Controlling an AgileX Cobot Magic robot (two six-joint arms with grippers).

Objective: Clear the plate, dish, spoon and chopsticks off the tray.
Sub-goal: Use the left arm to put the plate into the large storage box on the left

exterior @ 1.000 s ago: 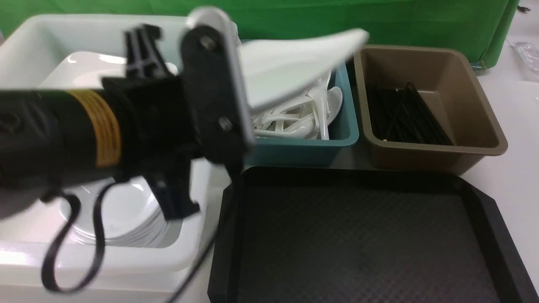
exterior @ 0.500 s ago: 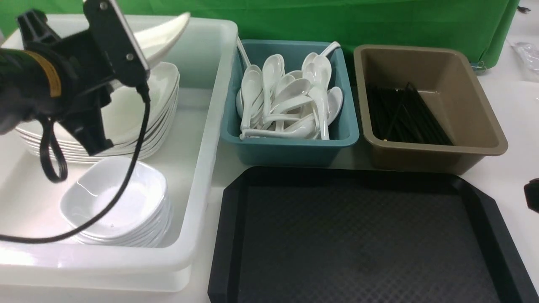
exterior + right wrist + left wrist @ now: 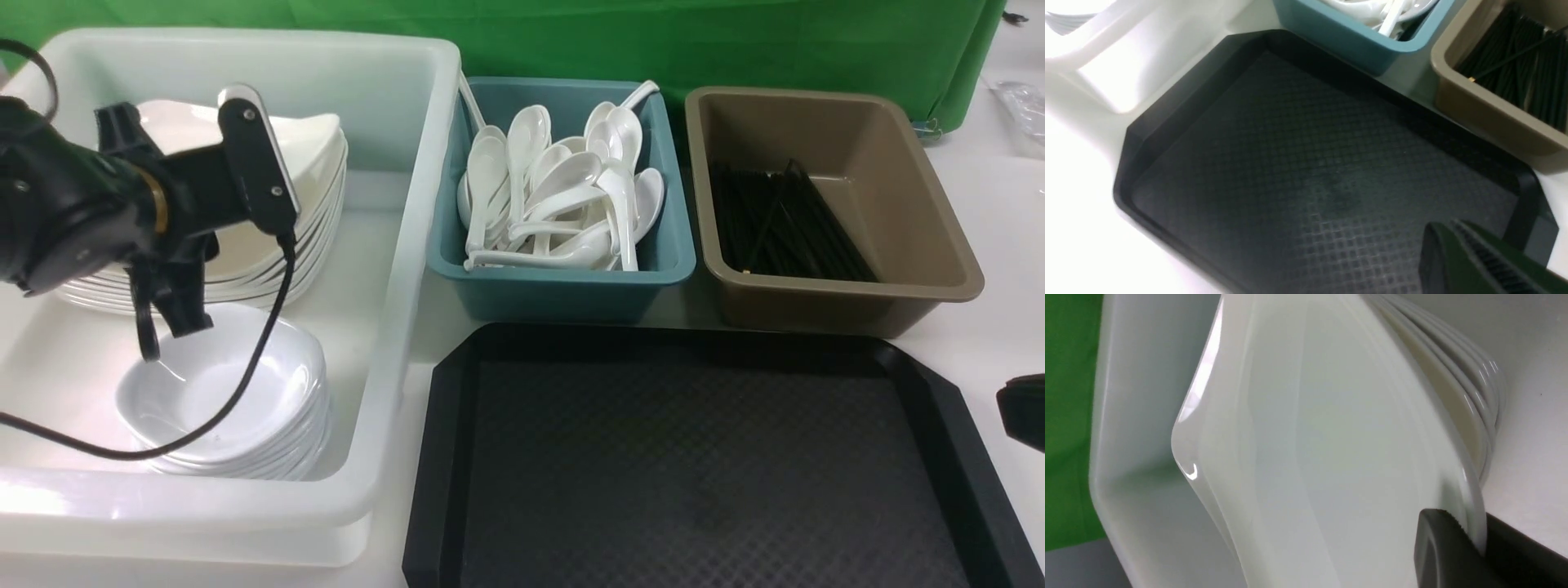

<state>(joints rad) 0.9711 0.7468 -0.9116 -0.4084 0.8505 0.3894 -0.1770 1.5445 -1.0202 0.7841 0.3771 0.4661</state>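
Note:
My left gripper (image 3: 1474,539) is shut on the rim of the white plate (image 3: 1331,437). It holds that plate (image 3: 318,139) slightly tilted right on top of a stack of like plates inside the white tub (image 3: 408,245). The left arm (image 3: 82,212) hides the fingers in the front view. A stack of small dishes (image 3: 237,400) sits in the tub's near part. The black tray (image 3: 702,465) is bare. Spoons (image 3: 563,196) fill the teal bin, and chopsticks (image 3: 784,229) lie in the brown bin. My right gripper (image 3: 1453,234) is shut and empty over the tray's (image 3: 1290,163) right near corner.
The teal bin (image 3: 563,290) and brown bin (image 3: 849,306) stand side by side behind the tray, with a green cloth (image 3: 653,37) behind them. The left arm's cable (image 3: 245,384) droops over the dishes. The right gripper (image 3: 1024,408) shows only at the frame's right edge.
The left arm has swung the plate from above the teal bin leftwards into the white tub and lowered it onto the plate stack. The right gripper has edged into the front view.

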